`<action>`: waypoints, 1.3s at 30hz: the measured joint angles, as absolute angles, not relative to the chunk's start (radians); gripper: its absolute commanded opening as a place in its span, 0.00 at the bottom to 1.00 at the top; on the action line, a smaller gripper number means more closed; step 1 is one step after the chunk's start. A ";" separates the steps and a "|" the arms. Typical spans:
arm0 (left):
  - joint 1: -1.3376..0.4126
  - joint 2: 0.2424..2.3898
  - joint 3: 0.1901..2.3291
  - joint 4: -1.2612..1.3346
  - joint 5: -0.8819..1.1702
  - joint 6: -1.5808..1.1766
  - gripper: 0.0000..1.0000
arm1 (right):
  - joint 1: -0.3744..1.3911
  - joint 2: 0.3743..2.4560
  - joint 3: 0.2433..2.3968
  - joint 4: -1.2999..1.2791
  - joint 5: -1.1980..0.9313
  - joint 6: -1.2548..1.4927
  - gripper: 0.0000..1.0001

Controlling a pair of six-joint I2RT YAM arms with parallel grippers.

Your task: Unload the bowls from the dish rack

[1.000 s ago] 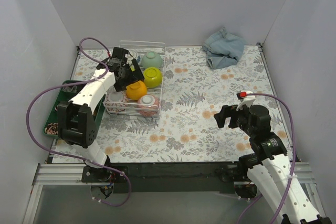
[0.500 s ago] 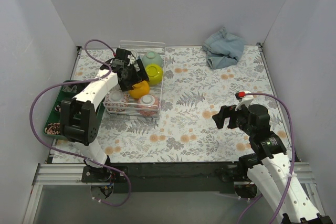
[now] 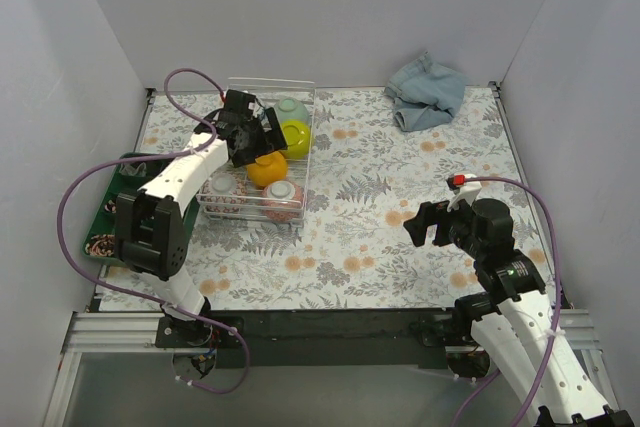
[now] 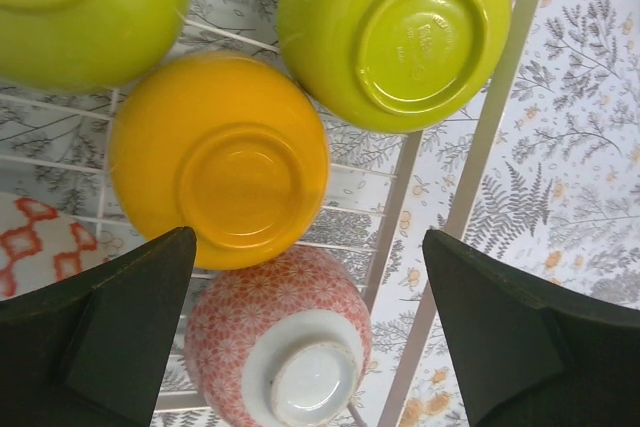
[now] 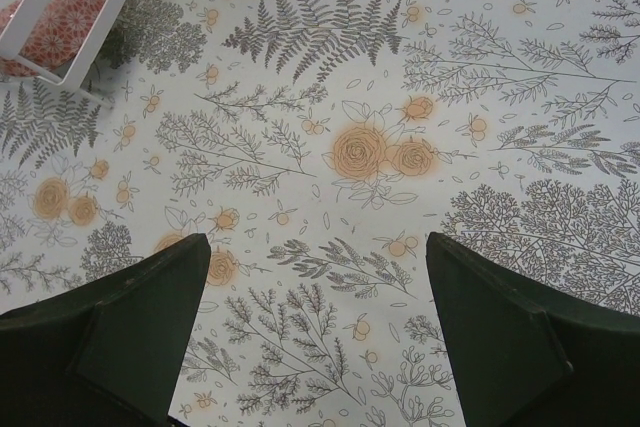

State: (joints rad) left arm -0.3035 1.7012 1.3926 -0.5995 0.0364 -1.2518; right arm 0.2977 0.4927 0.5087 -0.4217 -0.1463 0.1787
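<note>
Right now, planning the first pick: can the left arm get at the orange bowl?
Probably yes: the left gripper hangs open over the orange bowl, upside down in the dish rack, uncovered.

Lighting is bright, even and diffuse; shadows are soft. The glossy lime green round bowl (image 4: pixel 395 32) shows mild glare.

A lime green bowl (image 4: pixel 405 32), an orange bowl (image 4: pixel 220 157), a pink-and-white patterned bowl (image 4: pixel 275 342); the worktop (image 5: pixel 400 67) carries grey ferns and orange flowers.
</note>
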 measured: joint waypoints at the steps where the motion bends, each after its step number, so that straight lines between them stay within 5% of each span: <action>1: -0.304 1.698 1.394 -0.604 0.019 -1.242 0.98 | 0.298 0.493 0.509 -0.422 -0.146 0.179 0.97; 25: -0.366 1.825 1.489 -0.707 -0.260 -1.142 0.98 | 0.298 0.558 0.511 -0.428 -0.227 0.177 0.97; 31: -0.367 1.830 1.478 -0.700 -0.279 -1.139 0.81 | 0.298 0.564 0.511 -0.427 -0.260 0.180 0.96; 36: -0.368 1.781 1.435 -0.686 -0.281 -1.126 0.49 | 0.298 0.567 0.511 -0.423 -0.277 0.184 0.96; 39: -0.368 1.764 1.424 -0.687 -0.278 -1.113 0.40 | 0.298 0.573 0.511 -0.415 -0.289 0.188 0.96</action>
State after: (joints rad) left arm -0.3676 1.7638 1.4239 -0.6868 -0.2783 -1.1133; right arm 0.2977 0.5728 0.5106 -0.4152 -0.2890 0.1883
